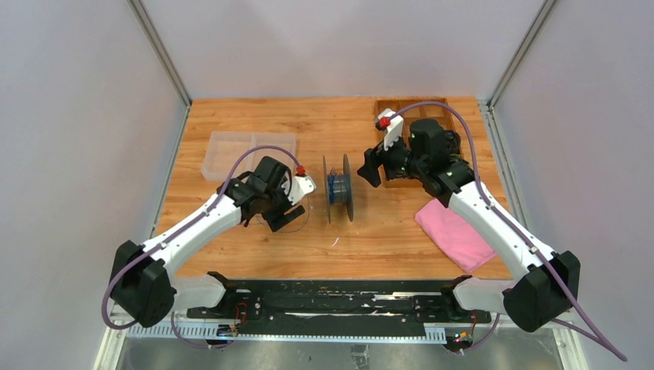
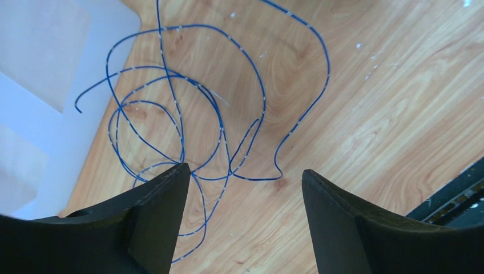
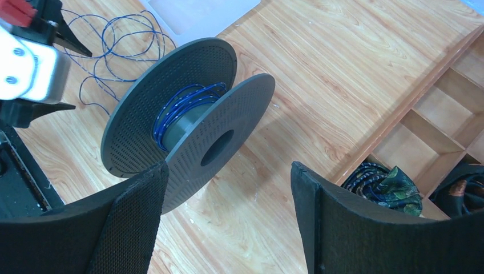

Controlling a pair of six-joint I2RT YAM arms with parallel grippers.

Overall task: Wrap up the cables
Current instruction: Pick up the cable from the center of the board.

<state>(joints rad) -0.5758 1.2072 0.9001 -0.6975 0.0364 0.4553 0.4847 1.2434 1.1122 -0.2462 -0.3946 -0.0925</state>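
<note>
**Operator:** State where the cables (image 2: 329,60) lie relative to the left gripper (image 2: 245,171).

**Technician:** In the left wrist view the loose loops lie flat on the table (image 2: 376,131), spread from 10 o'clock to 1 o'clock of the jaw gap. The lowest strands cross the 9 o'clock side of the gap and pass behind the finger there. The jaws stand wide apart and grip nothing.

**Operator:** And the right gripper (image 3: 228,165)?

**Technician:** Its jaws are also wide apart and empty. The spool (image 3: 245,108) stands on its flange edges at 11 o'clock of the gap, with several turns of cable wound on the hub between the flanges. The loose loops lie beyond the spool, at 10 o'clock.

**Operator:** Describe the cable.

**Technician:** It is very thin, blue and limp, with small pale marks at intervals. It curls in overlapping round loops. One free end lies over the clear tray (image 2: 34,85) at 9 o'clock in the left wrist view.

**Operator:** Give the arm poses from the top view.

**Technician:** The left arm (image 1: 193,231) reaches from its base at 7 o'clock of the table toward the centre. Its gripper sits just at 9 o'clock of the spool. The right arm (image 1: 493,220) reaches from 5 o'clock, past the pink cloth (image 1: 455,235). Its gripper is at 2 o'clock of the spool, near the wooden box (image 1: 401,104), with its fingers pointing toward the spool
</note>
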